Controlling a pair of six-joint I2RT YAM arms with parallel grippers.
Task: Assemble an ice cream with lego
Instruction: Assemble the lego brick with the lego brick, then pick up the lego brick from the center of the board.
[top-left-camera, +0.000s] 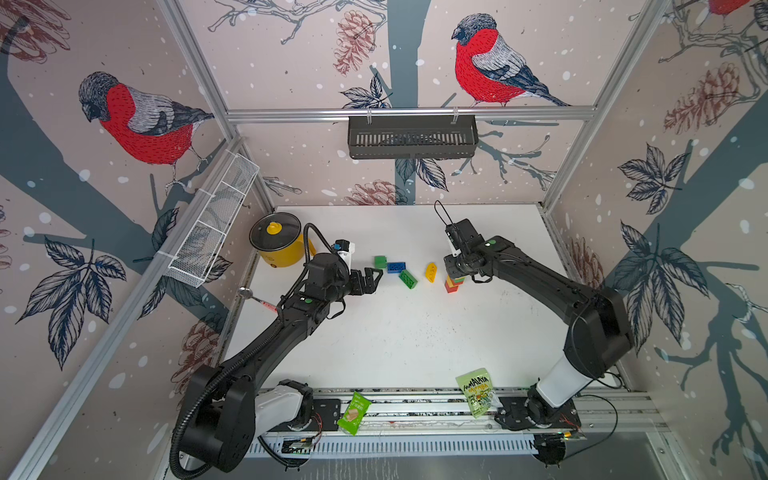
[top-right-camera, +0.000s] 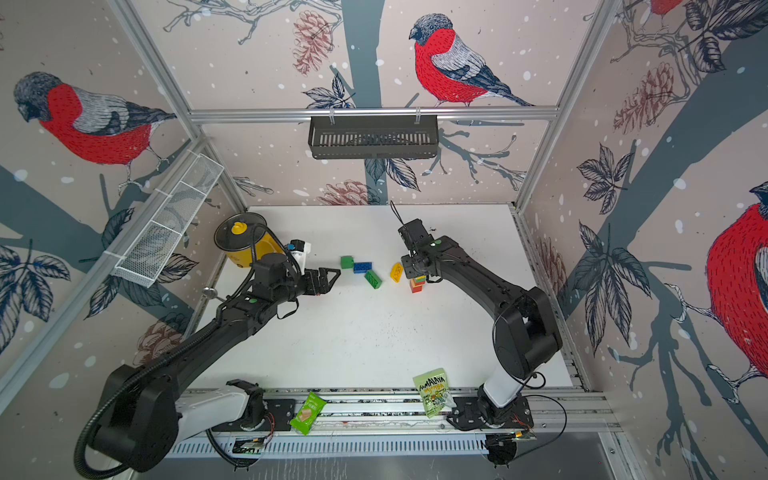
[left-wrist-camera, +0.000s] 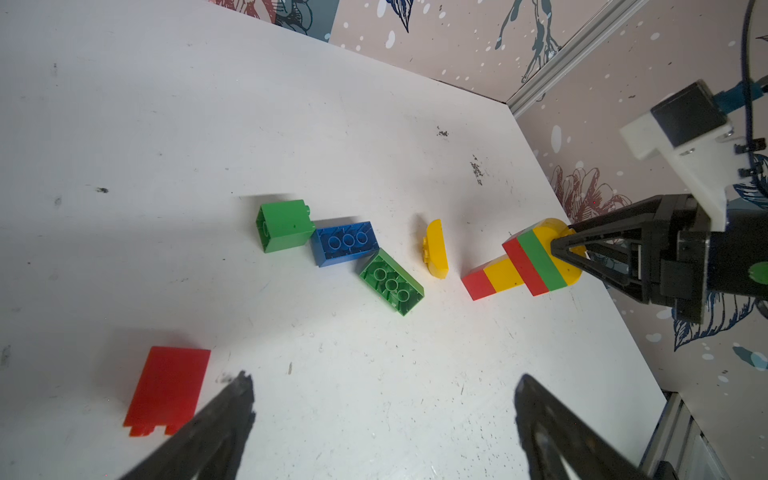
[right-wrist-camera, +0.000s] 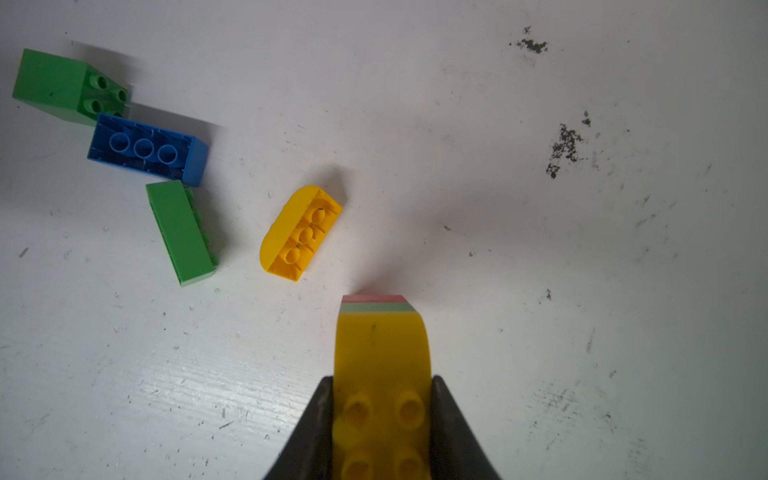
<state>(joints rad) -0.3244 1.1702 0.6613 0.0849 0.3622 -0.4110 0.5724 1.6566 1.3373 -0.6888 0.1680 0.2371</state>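
While your right gripper (right-wrist-camera: 382, 381) pinches the half-round top of the stack (left-wrist-camera: 505, 270), that stack stands upright beneath it, red base down, studs up. Your left gripper (left-wrist-camera: 384, 379) hangs wide open, and a red brick (left-wrist-camera: 168, 386) lies flat just beside one finger. Between the grippers, nearest the stack, a yellow half-round (right-wrist-camera: 299, 232) lies on its side with its hollow toward the right gripper. Then come a green brick (left-wrist-camera: 390, 282), a blue brick (left-wrist-camera: 345, 243) and a green block (left-wrist-camera: 284, 224), touching in a row. Behind the left gripper the pot (top-left-camera: 276, 245) is lidded, its contents hidden.

Stack (left-wrist-camera: 521, 266) banded red, yellow, red, green, yellow; utensil handle (top-left-camera: 268, 306) perhaps red.
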